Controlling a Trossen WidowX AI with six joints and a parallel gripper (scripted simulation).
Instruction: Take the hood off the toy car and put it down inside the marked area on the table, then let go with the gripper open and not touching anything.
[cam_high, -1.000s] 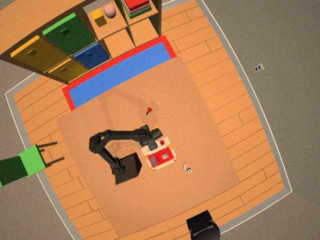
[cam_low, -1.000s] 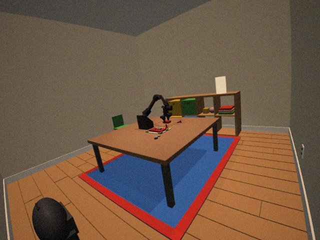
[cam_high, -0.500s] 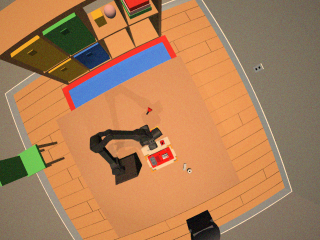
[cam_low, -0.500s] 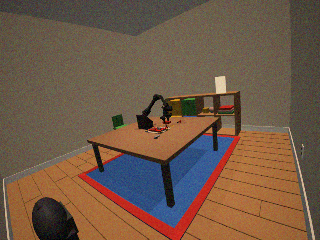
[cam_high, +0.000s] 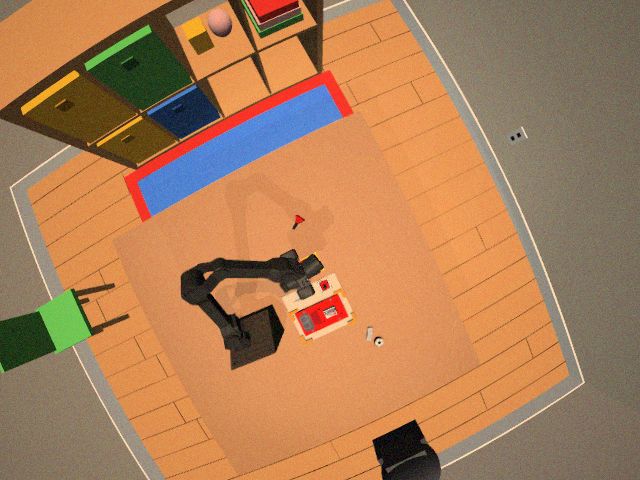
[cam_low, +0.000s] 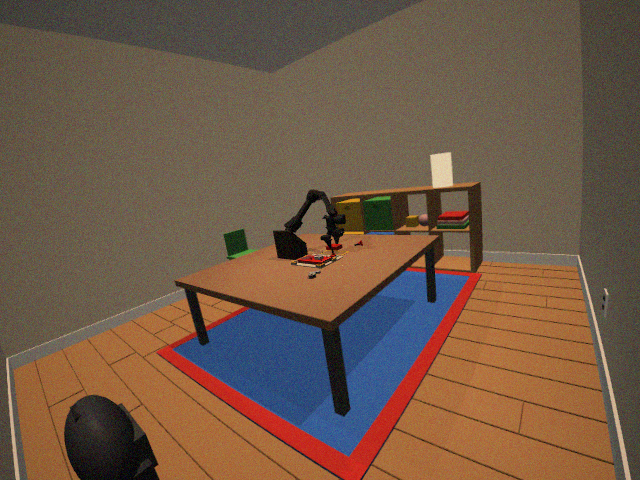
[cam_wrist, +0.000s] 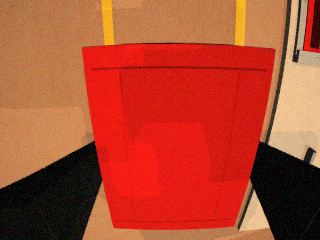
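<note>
The red hood (cam_wrist: 175, 110) (cam_low: 334, 246) is between the fingers of my gripper (cam_wrist: 176, 148), which is shut on its two long sides. In the exterior view it seems to hang a little above the table; the exact gap cannot be told. The arm hides most of it in the top view. The marked area's yellow outline (cam_wrist: 108, 22) (cam_high: 314, 254) shows as two lines running out past the hood's far edge; the rest is hidden beneath the hood and arm. The toy car (cam_high: 338, 304) (cam_low: 313, 259), red and cream, stands beside the area, with its front partly under the arm.
A small red part with a black handle (cam_high: 298, 220) (cam_low: 359, 242) lies beyond the marked area, toward the shelf. A small pale block (cam_high: 369, 333) and a round white part (cam_high: 378, 341) lie on the car's other side. The black arm base (cam_high: 258, 338) stands near the car.
</note>
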